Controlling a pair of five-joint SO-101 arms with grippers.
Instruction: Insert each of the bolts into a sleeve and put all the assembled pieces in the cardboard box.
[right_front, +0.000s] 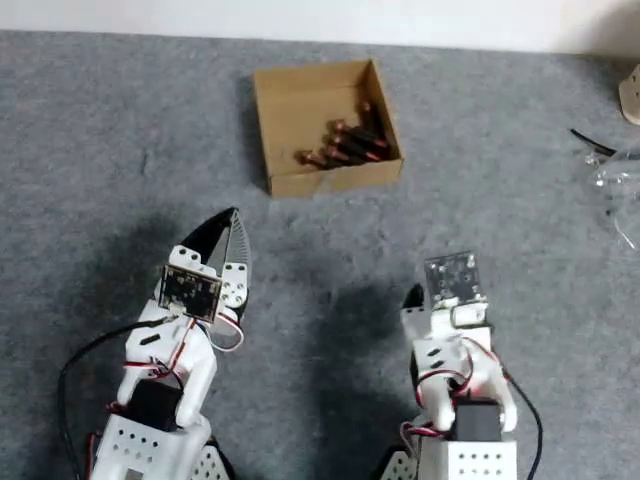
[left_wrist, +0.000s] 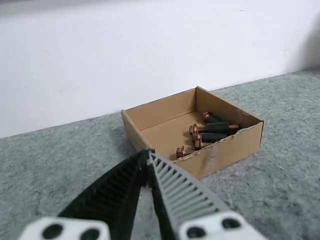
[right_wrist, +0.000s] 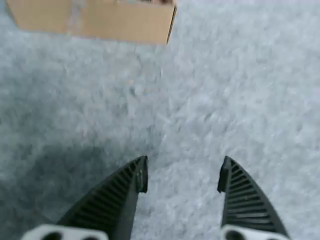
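Observation:
The cardboard box (right_front: 290, 100) stands at the back middle of the grey mat, and several assembled bolt-and-sleeve pieces (right_front: 345, 145) lie in its near right corner. The left wrist view shows the box (left_wrist: 150, 117) ahead with the pieces (left_wrist: 210, 132) inside, copper heads on dark sleeves. My left gripper (right_front: 233, 213) (left_wrist: 148, 155) is shut with nothing in it, pointing toward the box from the near left. My right gripper (right_wrist: 182, 172) is open and empty above bare mat, with the box wall (right_wrist: 100, 20) farther ahead. The right arm (right_front: 450, 300) sits at the near right.
A clear plastic item and a black wire (right_front: 605, 165) lie at the far right edge of the mat. A pale object (right_front: 630, 95) shows at the right border. A white wall (left_wrist: 150, 55) stands behind the box.

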